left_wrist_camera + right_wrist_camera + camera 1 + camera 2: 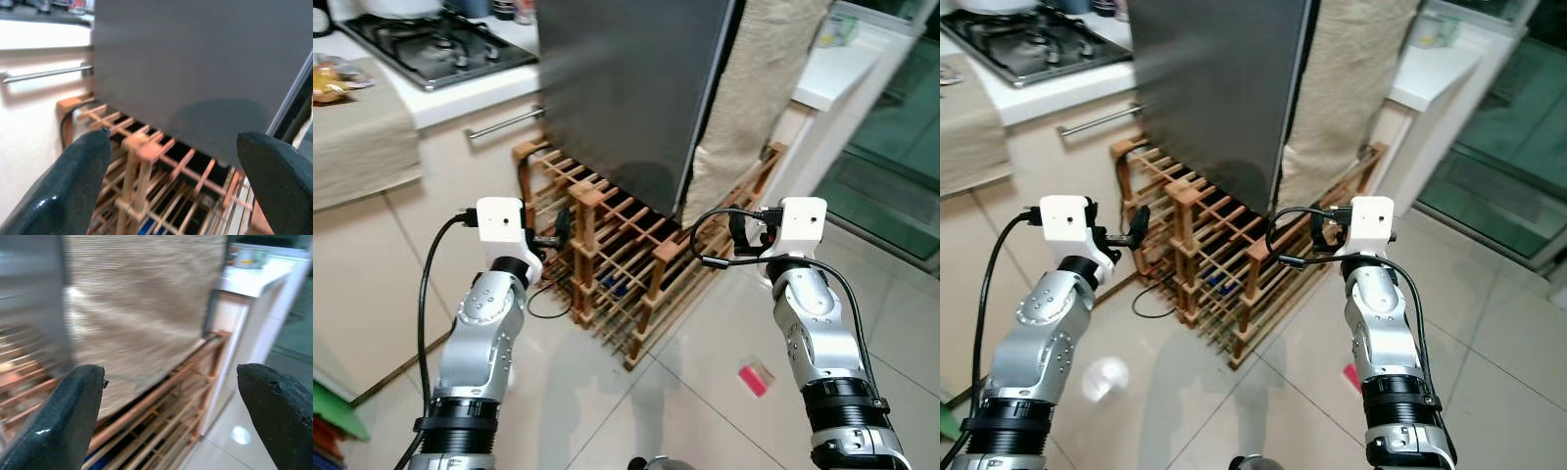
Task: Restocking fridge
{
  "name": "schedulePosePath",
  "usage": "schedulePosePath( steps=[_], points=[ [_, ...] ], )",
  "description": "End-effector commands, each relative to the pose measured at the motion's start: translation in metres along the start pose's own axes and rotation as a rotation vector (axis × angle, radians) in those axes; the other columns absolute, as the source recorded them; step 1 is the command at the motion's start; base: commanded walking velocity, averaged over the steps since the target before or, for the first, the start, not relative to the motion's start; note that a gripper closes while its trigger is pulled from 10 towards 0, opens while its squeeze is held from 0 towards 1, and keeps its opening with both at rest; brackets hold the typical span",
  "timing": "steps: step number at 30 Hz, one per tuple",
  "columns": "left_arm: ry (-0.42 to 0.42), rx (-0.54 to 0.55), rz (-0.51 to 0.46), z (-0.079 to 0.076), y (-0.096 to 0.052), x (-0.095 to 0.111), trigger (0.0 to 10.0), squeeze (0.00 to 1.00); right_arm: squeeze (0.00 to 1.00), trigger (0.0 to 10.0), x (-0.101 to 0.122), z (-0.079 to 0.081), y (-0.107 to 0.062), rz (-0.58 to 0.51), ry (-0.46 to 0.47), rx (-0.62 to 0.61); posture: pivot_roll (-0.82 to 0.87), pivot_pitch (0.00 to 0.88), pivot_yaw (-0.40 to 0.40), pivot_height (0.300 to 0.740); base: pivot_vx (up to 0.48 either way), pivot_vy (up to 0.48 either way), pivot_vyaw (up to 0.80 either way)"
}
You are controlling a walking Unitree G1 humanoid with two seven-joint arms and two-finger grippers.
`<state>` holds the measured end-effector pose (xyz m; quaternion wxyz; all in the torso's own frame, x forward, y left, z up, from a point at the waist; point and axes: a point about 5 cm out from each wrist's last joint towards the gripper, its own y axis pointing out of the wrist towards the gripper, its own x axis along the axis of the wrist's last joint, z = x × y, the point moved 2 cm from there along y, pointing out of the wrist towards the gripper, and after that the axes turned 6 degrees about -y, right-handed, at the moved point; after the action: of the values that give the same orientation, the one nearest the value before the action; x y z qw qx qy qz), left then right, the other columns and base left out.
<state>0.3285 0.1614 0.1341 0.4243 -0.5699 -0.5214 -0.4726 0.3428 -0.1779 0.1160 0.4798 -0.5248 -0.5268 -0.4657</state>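
Landmark: wooden rack [617, 259], standing on the tiled floor [705, 392]. The fridge [626, 88], the task's thing, sits directly above and behind the rack, grey door shut, a beige cloth [754, 88] hanging down its right side.

Left end effector [176, 161]: raised just left of the rack, fingers spread wide, nothing held. Right end effector [171, 401]: raised just right of the rack, fingers also wide apart, nothing held. No stock item is in either, so restocking looks barely begun (judgement).

Risks from here:
- Advancing either arm low could strike the rack's slats; both sit close to its top corners.
- The loose cable [715, 240] looped beside the right wrist could snag on a rack post.
- Cloth may get caught when the door is pulled.
- A small pink object [756, 377] lies on the floor right of the rack; a step could land on it.

View differences: head views give the stove [435, 44] on the tabletop [460, 93] left of the rack, and the pink object. Left wrist view gives the door's lower edge over the rack; right wrist view gives the cloth's weave, blurred
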Motion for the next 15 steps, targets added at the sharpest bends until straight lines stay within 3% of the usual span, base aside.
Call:
schedulePosePath(
  steps=[1,15],
  points=[
    [0.009,-0.018,-0.013,-0.005,0.004,0.004,10.0,0.0,0.0,10.0,0.005,-0.011,-0.004,-0.022,-0.005,-0.02,-0.06,0.0,-0.081,0.74,0.435,0.0,-0.77],
    [0.017,0.137,0.02,0.019,0.013,0.002,10.0,0.0,0.0,10.0,0.004,-0.007,-0.007,-0.029,-0.021,-0.029,-0.07,0.0,-0.036,0.74,0.0,0.0,-0.77]
  ],
)
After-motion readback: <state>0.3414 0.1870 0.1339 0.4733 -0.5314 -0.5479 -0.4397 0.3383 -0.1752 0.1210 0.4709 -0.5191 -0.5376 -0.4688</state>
